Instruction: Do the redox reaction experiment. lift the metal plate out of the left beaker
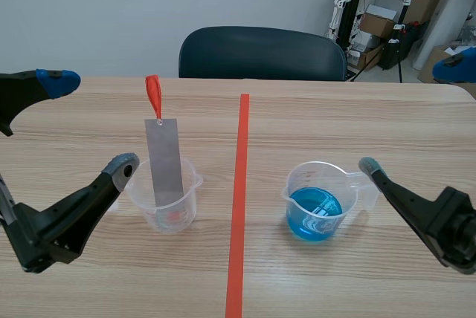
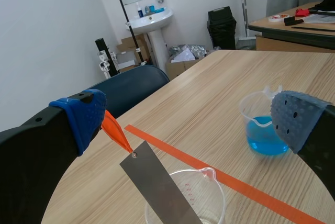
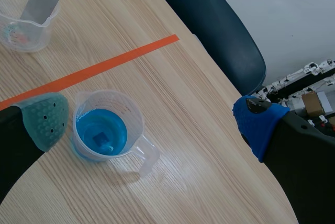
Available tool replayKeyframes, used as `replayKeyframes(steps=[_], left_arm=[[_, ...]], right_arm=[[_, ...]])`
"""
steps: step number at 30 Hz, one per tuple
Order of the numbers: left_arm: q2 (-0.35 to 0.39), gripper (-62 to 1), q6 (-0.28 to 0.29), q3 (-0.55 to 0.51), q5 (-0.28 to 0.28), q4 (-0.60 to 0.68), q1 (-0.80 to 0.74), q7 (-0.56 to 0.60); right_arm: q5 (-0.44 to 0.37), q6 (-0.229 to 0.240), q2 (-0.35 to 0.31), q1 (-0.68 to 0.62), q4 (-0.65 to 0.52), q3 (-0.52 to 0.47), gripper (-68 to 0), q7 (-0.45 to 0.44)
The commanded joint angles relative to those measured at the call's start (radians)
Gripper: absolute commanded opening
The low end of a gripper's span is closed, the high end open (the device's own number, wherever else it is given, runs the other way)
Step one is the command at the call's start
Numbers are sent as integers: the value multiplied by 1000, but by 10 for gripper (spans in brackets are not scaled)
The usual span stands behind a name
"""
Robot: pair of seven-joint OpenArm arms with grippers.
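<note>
A grey metal plate (image 1: 164, 160) with an orange-red tag (image 1: 153, 94) at its top stands leaning in the clear left beaker (image 1: 163, 203), left of the tape line. My left gripper (image 1: 93, 121) is open, its fingers spread on the beaker's left side, clear of the plate. From the left wrist, the plate (image 2: 159, 185) and tag (image 2: 116, 132) rise between the open fingers above the beaker (image 2: 204, 192). The right beaker (image 1: 318, 200) holds blue liquid. My right gripper (image 1: 413, 114) is open beside it; in the right wrist view that beaker (image 3: 104, 130) lies between the fingers.
An orange-red tape line (image 1: 238, 199) splits the wooden table (image 1: 312, 125) down the middle. A dark chair (image 1: 260, 54) stands behind the far edge. Boxes and stands clutter the room's back right corner (image 1: 387, 21).
</note>
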State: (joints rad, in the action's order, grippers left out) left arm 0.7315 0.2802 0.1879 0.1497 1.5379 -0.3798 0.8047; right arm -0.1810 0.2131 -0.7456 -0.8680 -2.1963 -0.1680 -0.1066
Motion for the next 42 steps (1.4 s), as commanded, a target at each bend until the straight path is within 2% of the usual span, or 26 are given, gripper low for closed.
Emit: replayKeyframes(steps=[1, 6, 10, 21, 36, 38, 42], left_arm=[[-2, 14, -6, 3, 10, 15, -2, 14], [-2, 14, -6, 3, 10, 15, -2, 14], [-2, 14, -6, 3, 10, 15, -2, 14], [-2, 14, -6, 3, 10, 15, -2, 14], [-2, 14, -6, 3, 10, 15, -2, 14], [-2, 14, -6, 3, 10, 15, -2, 14], [-2, 14, -6, 3, 10, 15, -2, 14]], right_arm=[[-6, -11, -10, 1, -3, 1, 4, -15], [-6, -10, -10, 1, -3, 1, 4, -13], [1, -10, -10, 1, -3, 1, 4, 22], [0, -10, -10, 1, -3, 1, 4, 23], [-105, -11, -15, 1, -3, -1, 4, 32], [-109, -10, -34, 4, -3, -1, 4, 29], [-181, -11, -101, 7, -3, -1, 4, 8]])
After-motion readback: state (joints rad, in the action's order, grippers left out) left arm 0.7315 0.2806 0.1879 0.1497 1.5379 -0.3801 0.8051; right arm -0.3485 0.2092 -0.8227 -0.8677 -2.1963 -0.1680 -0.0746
